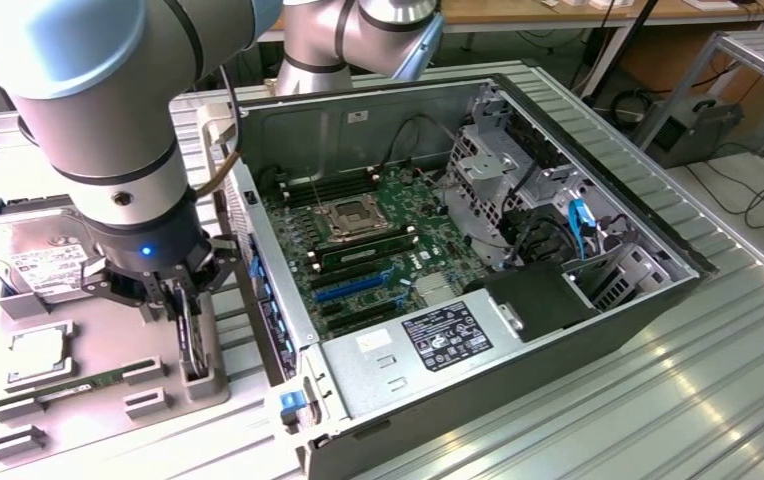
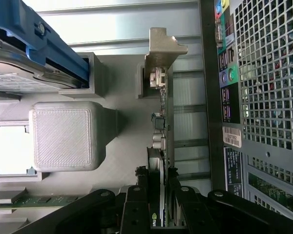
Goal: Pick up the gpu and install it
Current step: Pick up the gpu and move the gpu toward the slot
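Note:
The gpu stands on edge in a slot of the grey parts tray, beside the open computer case. My gripper comes straight down on it. Seen edge-on in the wrist view, the gpu is a thin card with its silver bracket at the far end. My gripper has one black finger on each side of the card, and the fingers press against it. The card has not left its slot.
On the tray lie a hard drive, a CPU and a RAM stick. The case's motherboard faces up with blue slots. The perforated rear panel stands close beside the card.

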You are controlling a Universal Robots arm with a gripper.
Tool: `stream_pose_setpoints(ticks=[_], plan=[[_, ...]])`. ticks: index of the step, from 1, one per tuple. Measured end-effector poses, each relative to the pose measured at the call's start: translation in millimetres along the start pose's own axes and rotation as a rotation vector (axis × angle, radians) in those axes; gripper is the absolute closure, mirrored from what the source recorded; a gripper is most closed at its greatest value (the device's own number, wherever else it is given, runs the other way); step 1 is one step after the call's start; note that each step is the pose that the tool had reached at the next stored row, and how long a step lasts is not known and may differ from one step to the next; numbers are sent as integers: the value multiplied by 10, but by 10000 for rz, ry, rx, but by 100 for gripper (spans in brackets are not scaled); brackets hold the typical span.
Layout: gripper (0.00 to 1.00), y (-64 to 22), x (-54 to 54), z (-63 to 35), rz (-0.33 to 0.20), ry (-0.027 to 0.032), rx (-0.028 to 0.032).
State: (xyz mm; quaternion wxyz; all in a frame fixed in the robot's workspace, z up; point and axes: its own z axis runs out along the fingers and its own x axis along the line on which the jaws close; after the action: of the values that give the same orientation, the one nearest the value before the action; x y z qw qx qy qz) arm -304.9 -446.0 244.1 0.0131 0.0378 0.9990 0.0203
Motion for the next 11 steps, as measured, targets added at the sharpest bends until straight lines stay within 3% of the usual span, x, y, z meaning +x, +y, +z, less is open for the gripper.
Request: stream_pose_setpoints(ticks=[11], plan=[[74,2,-1,-39,0,1,1]])
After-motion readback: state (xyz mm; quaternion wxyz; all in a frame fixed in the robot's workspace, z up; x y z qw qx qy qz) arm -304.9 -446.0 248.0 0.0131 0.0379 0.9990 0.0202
